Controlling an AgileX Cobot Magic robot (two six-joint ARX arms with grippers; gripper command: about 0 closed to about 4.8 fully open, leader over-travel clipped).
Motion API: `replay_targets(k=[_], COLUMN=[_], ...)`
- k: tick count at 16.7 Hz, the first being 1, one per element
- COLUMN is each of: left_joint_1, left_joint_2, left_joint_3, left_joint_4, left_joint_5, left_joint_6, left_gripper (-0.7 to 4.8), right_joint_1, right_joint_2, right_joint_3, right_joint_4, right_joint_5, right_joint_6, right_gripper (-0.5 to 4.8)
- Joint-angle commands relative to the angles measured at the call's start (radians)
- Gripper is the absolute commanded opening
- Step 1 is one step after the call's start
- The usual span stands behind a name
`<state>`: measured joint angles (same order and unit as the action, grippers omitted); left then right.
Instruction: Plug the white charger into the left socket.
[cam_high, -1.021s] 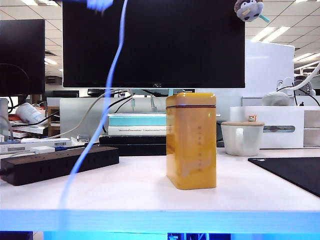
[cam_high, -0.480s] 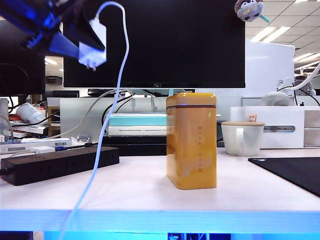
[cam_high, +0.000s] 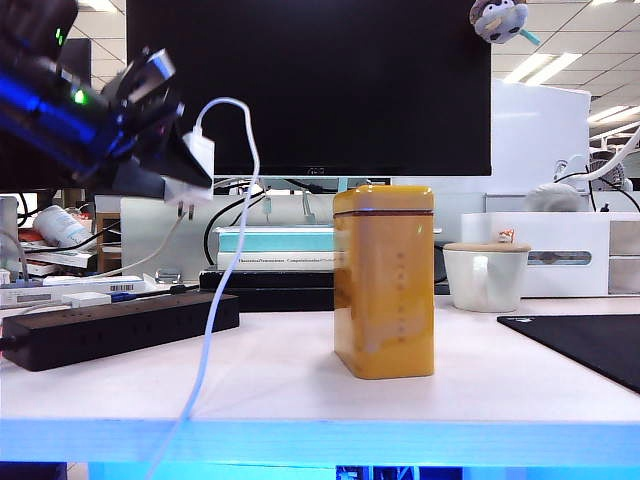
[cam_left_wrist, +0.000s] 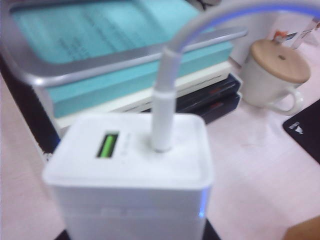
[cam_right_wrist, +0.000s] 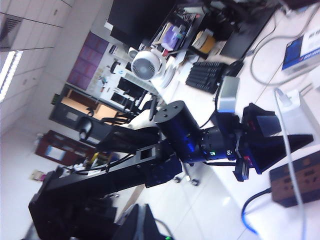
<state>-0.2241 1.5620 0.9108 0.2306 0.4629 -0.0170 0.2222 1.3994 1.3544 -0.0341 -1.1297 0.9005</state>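
The white charger (cam_high: 197, 168) hangs in the air at the upper left of the exterior view, with my left gripper (cam_high: 183, 166) shut on it and its prongs pointing down. Its thin white cable (cam_high: 247, 150) arcs over and drops past the table's front edge. Below it lies the long black power strip (cam_high: 120, 328); its top face is seen nearly edge-on, so the left socket cannot be picked out. The left wrist view shows the charger (cam_left_wrist: 131, 170) and its cable (cam_left_wrist: 162, 112) up close. My right gripper (cam_right_wrist: 142, 220) is shut and empty, off to the side, facing the left arm (cam_right_wrist: 190, 135) and the strip's end (cam_right_wrist: 295, 184).
A tall yellow tin (cam_high: 383, 282) stands mid-table. Behind it are a large monitor (cam_high: 310, 85), teal books (cam_high: 275, 245) and a white mug with a wooden lid (cam_high: 485, 275). A black mat (cam_high: 590, 345) lies at the right. A flat white box (cam_high: 85, 297) sits behind the strip.
My left arm has come down from the picture's top edge with the charger, which now hangs lower, above the power strip. The cable followed it.
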Motion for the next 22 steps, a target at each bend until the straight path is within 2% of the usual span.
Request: replay_targets(k=[1,4,6,10,14,22], left_joint_1=[0.017,0.02,0.024,0.026,0.016,0.002], left_joint_2=[0.035,0.07,0.107,0.214,0.241,0.316], left_joint_3=[-0.04,-0.113,-0.174,-0.182,-0.182,-0.181], left_joint_4=[0.201,0.337,0.48,0.618,0.617,0.665], left_joint_5=[0.065,0.065,0.065,0.042,-0.04,-0.037], left_joint_6=[0.0,0.002,-0.008,-0.045,-0.044,-0.043], left_gripper=[1.74,1.74,1.74,1.74,1.74,1.74], right_joint_1=[0.0,0.0,0.001,0.002,0.002,0.002], right_joint_2=[-0.006,-0.006,-0.006,-0.007,-0.006,-0.006], right_joint_3=[0.003,0.003,0.003,0.003,0.003,0.003], right_joint_4=[0.012,0.013,0.013,0.012,0.012,0.012], right_joint_5=[0.012,0.013,0.013,0.013,0.032,0.032], right_joint_6=[-0.016,-0.016,-0.016,-0.015,-0.016,-0.016], right_gripper=[-0.06,-0.06,-0.06,-0.06,-0.06,-0.06])
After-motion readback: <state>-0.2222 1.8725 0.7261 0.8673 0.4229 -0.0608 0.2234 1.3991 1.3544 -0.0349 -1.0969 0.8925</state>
